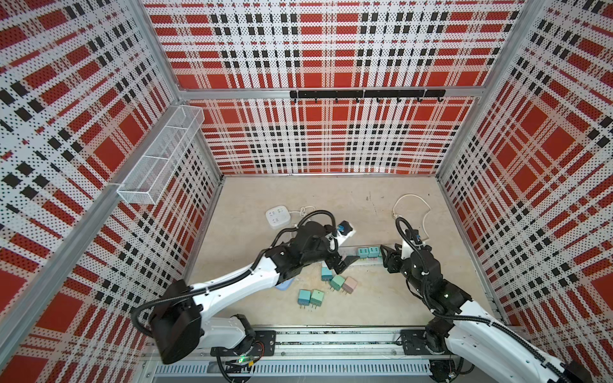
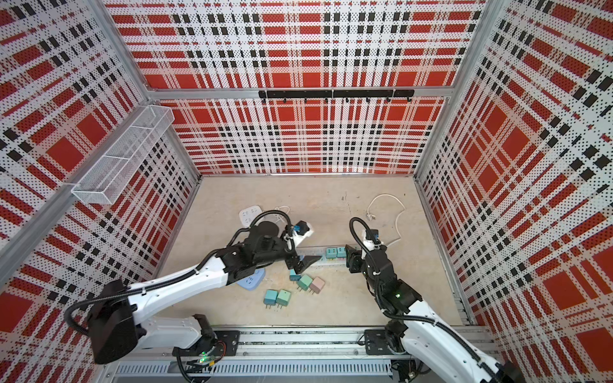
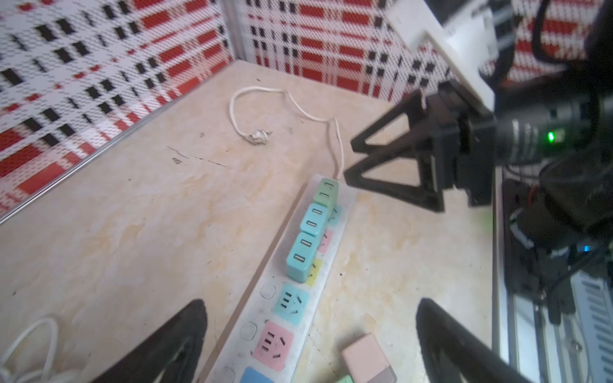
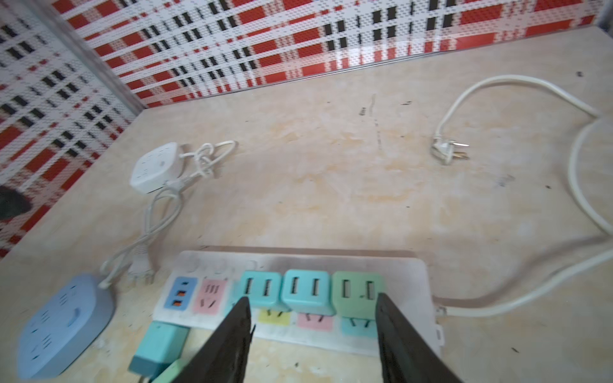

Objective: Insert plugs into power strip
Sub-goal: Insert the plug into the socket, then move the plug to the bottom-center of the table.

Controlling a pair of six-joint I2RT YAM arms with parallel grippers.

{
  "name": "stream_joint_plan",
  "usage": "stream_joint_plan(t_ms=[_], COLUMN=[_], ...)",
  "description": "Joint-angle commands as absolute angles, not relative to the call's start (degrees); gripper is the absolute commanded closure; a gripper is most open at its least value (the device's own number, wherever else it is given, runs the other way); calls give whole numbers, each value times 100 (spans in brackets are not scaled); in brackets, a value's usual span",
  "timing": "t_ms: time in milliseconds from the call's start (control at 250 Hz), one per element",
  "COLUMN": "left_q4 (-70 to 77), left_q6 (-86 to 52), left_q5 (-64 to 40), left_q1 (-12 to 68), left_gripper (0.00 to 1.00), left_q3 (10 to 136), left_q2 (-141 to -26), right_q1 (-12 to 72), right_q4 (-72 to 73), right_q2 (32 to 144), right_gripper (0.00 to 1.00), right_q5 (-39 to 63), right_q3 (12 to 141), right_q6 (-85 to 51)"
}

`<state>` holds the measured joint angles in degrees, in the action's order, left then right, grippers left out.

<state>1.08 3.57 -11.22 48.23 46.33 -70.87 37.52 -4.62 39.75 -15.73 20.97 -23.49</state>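
While left tool [image 3: 311, 303] and right tool [image 4: 312, 296] hang released, empty, we judge ourselves between insertions: three plugs [image 4: 306, 291] seated in power strip [image 4: 411, 282], five loose plugs [image 1: 337, 282] on tabletop [image 1: 298, 192], lower centre of frame. Next: pinch one, upend it, align over free socket [image 3: 272, 345].

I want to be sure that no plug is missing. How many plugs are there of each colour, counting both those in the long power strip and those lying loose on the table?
Teal plugs: 4
Mint green plugs: 3
Pale pink plug: 1
Total: 8
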Motion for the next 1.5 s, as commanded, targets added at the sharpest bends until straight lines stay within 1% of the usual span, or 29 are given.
stream_joint_plan(t_ms=[0, 132, 228, 412, 612, 704, 796, 920, 1040, 1144, 1265, 1353, 1409, 1501], left_q4=[655, 159, 160, 59, -95, -263, -782, -1109, -1525, -1791, -2127, -1863, -1552, -1506], left_q6=[-1221, -2152, -2627, -3293, -3483, -3565, -4054, -4369, -4895, -4865, -4645, -4668, -4562, -4504], left_q5=[-634, -420, -275, 539, 947, 1305, 1927, 2389, 3007, 2900, 2377, 2092, 1719, 1349], left_q1=[4549, 4263, 4185, 4122, 4172, 4325, 4511, 4681, 4840, 4806, 4518, 4351, 4224, 4053], left_gripper=[1, 1, 1, 1, 1, 1, 1, 1, 0, 1, 1, 1, 1, 1], left_q3=[4137, 3563, 2886, 2035, 1632, 1634, 1841, 2030, 2099, 2237, 2476, 2307, 2190, 2197], left_q2=[-6546, -5853, -5222, -4352, -3740, -3616, -3611, -3610, -3578, -3452, -3316, -3220, -3170, -3188], right_q1=[4418, 5416, 5823, 5882, 5894, 5889, 5889, 5915, 6127, 6308, 6380, 6398, 6429, 6506], right_q4=[-581, -417, -404, -69, 55, 21, 79, 227, 261, 168, 149, 132, 114, 47], right_q2=[4143, 4705, 5128, 5784, 6216, 6485, 6754, 7065, 7322, 7491, 7604, 7681, 7739, 7787], right_gripper=[42, 42, 42, 43, 42, 41, 41, 41, 40, 38, 37, 37, 37, 37], right_q5=[-1997, -2458, -2654, -2408, -2424, -2441, -2444, -2150, -2182, -2284, -2312, -2293, -2283, -2335], right_q3=[2215, 2303, 2402, 2425, 2500, 2600, 2690, 2810, 2905, 2964, 2932, 2904, 2908, 2913], right_q6=[-2663, -2912, -3047, -3217, -3273, -3309, -3349, -3390, -3431, -3479, -3561, -3601, -3628, -3673])
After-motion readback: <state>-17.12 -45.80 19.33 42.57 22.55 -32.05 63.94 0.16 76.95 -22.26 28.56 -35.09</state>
